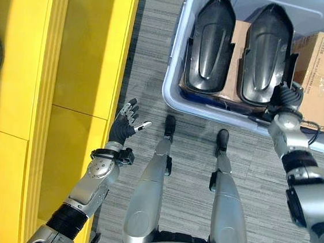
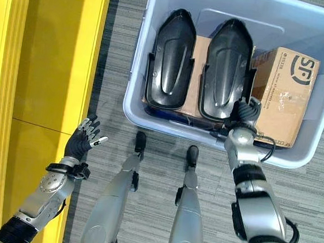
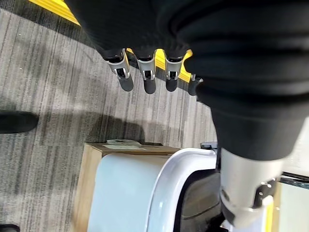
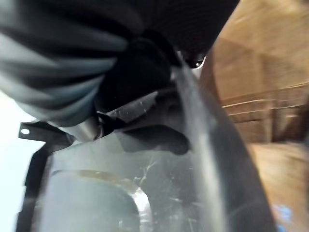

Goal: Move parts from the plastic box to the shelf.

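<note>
Reaching into the plastic box (image 2: 151,117) | our right robot hand (image 2: 243,114) at the right black part (image 2: 225,70), grip unclear | left robot hand (image 2: 83,137) spread by the shelf (image 2: 53,58) | we advise gripping the edge firmly, lifting straight.

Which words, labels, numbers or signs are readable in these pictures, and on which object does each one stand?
Cardboard box: a large round dark brand logo on its top face, not quoted here.
Same box: a row of small print beside the logo, too small to read.
Black parts, plastic box, yellow shelf: no text visible.
</note>
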